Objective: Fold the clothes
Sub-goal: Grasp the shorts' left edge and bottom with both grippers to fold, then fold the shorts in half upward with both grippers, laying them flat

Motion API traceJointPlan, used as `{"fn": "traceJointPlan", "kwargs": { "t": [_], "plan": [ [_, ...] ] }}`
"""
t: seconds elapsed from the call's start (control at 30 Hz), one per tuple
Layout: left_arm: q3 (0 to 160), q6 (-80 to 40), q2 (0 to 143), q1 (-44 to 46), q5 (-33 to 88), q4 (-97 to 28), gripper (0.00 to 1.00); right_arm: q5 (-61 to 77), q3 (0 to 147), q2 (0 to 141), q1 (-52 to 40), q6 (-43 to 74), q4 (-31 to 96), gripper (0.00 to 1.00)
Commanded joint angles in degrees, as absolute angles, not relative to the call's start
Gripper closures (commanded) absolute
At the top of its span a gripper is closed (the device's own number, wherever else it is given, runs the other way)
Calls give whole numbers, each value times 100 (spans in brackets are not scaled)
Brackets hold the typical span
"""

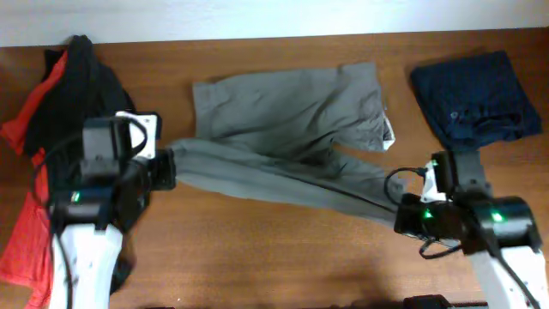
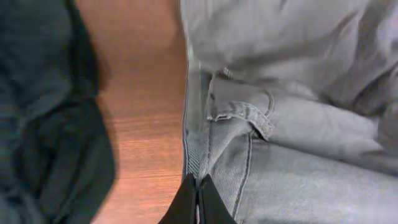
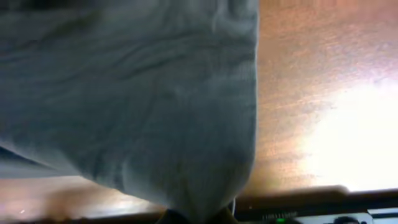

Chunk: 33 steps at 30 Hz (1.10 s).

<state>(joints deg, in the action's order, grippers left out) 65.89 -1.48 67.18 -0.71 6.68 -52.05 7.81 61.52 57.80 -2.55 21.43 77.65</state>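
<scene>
The taupe shorts (image 1: 292,112) lie mid-surface (image 1: 257,257), their long axis running side to side and their pale-lined hem end pointing toward the navy garment (image 1: 476,94). The near edge stretches as a band that slants between the arms. The left end effector (image 1: 167,167) is clamped on one end of it, beside the black-and-red heap (image 1: 77,77). The right end effector (image 1: 405,210) is clamped on the other.
</scene>
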Motion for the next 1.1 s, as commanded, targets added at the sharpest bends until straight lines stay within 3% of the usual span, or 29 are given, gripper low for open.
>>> {"fn": "traceJointPlan", "kwargs": {
  "t": [0.0, 0.2, 0.43, 0.53, 0.77, 1.07],
  "plan": [
    [6670, -395, 5977, -130, -45, -5223, 99, 375, 6576, 5463, -180, 2119, 7929, 96],
    [6663, -604, 5861, -130, -47, -5120, 100, 169, 6718, 5631, -180, 1881, 6368, 96],
    [6661, -646, 7129, -128, -47, -4545, 100, 93, 6718, 7255, -185, 1470, 4692, 96],
    [6661, -646, 8162, -130, -242, -3411, 99, 78, 6720, 8329, -185, 1074, 3684, 96],
    [6661, -642, 9137, -128, -303, -657, 99, -71, 6720, 8941, -180, 878, 1946, 96],
    [6661, -642, 9835, -128, -301, 360, 99, -69, 6720, 9872, -185, 882, 825, 96]
  ]
}}
